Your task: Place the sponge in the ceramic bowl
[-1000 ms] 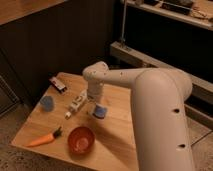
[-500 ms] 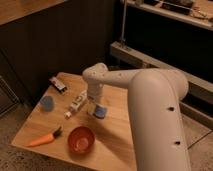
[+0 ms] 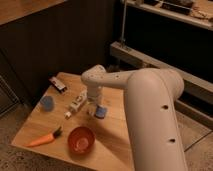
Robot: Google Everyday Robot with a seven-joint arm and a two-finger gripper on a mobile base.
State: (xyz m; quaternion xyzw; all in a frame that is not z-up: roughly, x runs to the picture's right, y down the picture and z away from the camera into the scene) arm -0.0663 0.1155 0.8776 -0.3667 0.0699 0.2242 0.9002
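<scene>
The sponge (image 3: pixel 101 112) is a small blue pad near the middle of the wooden table (image 3: pixel 115 145). My gripper (image 3: pixel 96 108) points down right at the sponge, at the end of the big white arm that reaches in from the right. The sponge rests on the table. The ceramic bowl (image 3: pixel 81 139) is red-orange and sits near the table's front edge, below and left of the sponge, with nothing in it.
An orange carrot (image 3: pixel 43 139) lies left of the bowl. A light-blue cup (image 3: pixel 47 103) stands at the left. A white bottle (image 3: pixel 76 105) lies just left of the gripper. A small dark and white packet (image 3: pixel 58 84) lies at the back left.
</scene>
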